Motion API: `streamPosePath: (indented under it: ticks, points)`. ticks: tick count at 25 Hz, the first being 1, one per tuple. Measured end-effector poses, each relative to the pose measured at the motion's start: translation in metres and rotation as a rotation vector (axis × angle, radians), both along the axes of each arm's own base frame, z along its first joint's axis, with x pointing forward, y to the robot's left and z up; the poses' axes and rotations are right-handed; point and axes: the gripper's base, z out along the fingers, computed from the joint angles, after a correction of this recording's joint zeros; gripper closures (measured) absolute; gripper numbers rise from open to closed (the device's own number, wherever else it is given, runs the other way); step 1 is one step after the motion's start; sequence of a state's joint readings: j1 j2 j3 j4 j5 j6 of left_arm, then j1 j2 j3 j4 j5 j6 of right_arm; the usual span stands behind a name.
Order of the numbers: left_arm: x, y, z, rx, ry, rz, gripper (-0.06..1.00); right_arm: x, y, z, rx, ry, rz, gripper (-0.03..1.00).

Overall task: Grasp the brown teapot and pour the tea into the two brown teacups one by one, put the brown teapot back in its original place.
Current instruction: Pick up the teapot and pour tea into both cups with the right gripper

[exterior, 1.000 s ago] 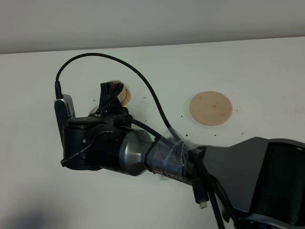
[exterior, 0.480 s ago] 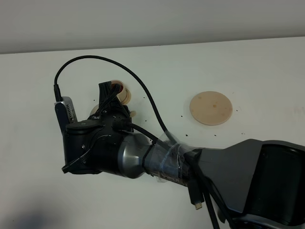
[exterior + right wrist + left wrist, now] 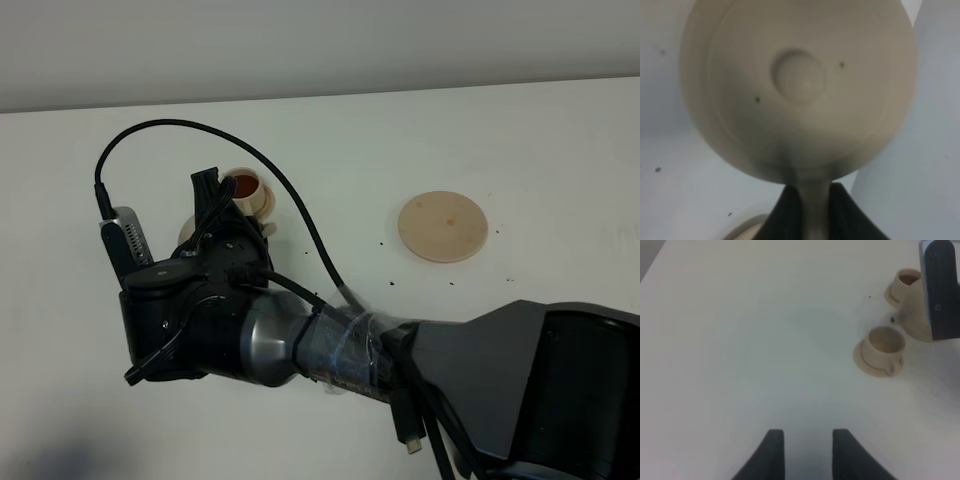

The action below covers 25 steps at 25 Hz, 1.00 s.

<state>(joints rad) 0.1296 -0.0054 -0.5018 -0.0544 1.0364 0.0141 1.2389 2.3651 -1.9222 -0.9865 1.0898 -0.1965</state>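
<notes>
My right gripper (image 3: 810, 200) is shut on the loop handle of the brown teapot (image 3: 799, 75), whose domed lid and knob fill the right wrist view. In the left wrist view the teapot (image 3: 914, 315) hangs beside the two brown teacups: the nearer one (image 3: 884, 346) looks empty and the farther one (image 3: 905, 282) holds dark tea. From above, the filled cup (image 3: 243, 187) shows beyond the right wrist, and the teapot is mostly hidden. The tan disc saucer (image 3: 443, 226) lies bare. My left gripper (image 3: 807, 450) is open and empty.
The right arm (image 3: 330, 345) reaches across the white table (image 3: 560, 150) to its left half. Its wrist camera (image 3: 940, 290) blocks part of the teapot in the left wrist view. Small dark specks lie on the table near the saucer and the cups.
The right arm has turned a little with the teapot. The far cup, partly covered before, now shows with reddish tea in it. The saucer has not moved.
</notes>
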Motion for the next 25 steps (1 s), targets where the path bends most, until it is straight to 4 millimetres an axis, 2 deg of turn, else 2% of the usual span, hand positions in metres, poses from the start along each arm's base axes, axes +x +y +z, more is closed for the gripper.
streamPosePath:
  ticks: [8, 25]
  points:
    - [0.0, 0.0, 0.0, 0.0, 0.0, 0.0, 0.66, 0.001, 0.001, -0.011, -0.05, -0.028, 0.018, 0.84]
    - [0.0, 0.0, 0.0, 0.0, 0.0, 0.0, 0.66, -0.003, 0.003, -0.008, -0.115, -0.078, 0.054, 0.84]
